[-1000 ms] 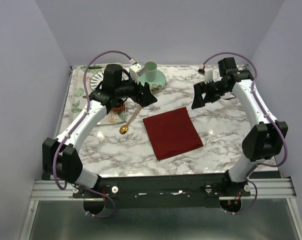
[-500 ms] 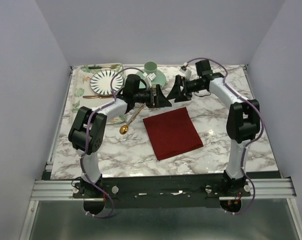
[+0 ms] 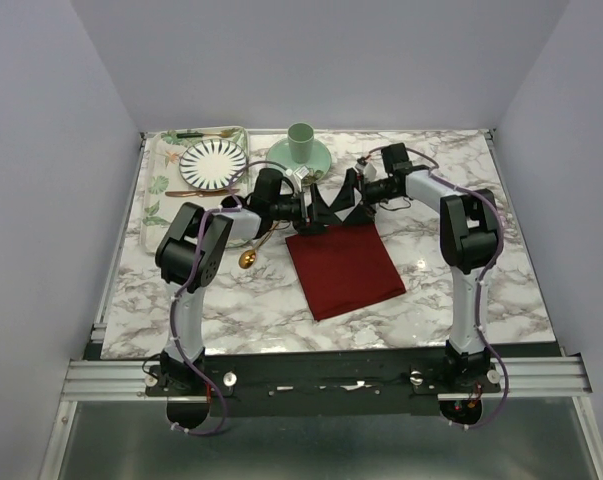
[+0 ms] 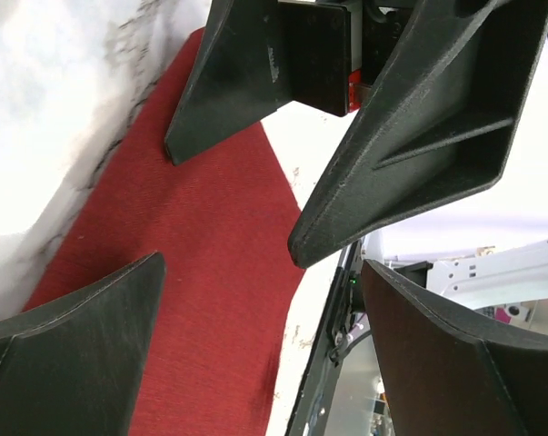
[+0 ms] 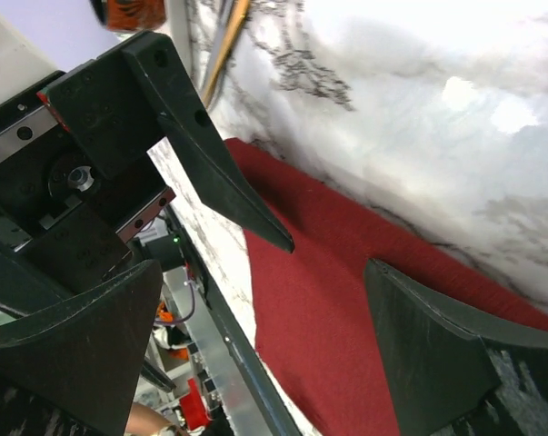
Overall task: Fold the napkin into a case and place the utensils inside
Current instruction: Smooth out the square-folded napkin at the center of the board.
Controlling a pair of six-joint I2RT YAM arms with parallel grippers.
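The dark red napkin (image 3: 343, 265) lies flat on the marble table as a folded rectangle. It fills the floor of the left wrist view (image 4: 210, 272) and shows in the right wrist view too (image 5: 346, 318). My left gripper (image 3: 324, 212) (image 4: 260, 272) is open just over the napkin's far edge. My right gripper (image 3: 350, 199) (image 5: 263, 272) faces it, also open, with nothing between the fingers of either. The gold spoon (image 3: 249, 257) rests left of the napkin, partly under the left arm. I cannot make out the knife.
A patterned tray (image 3: 156, 180) at the far left carries a striped plate (image 3: 213, 162), a green-handled utensil (image 3: 196, 133) and a brown-gold one (image 3: 188, 193). A green cup (image 3: 301, 138) on a saucer stands behind the grippers.
Both arms have swung inward and down, so the two grippers now meet tip to tip over the napkin's far edge. The napkin and the spoon have not moved.
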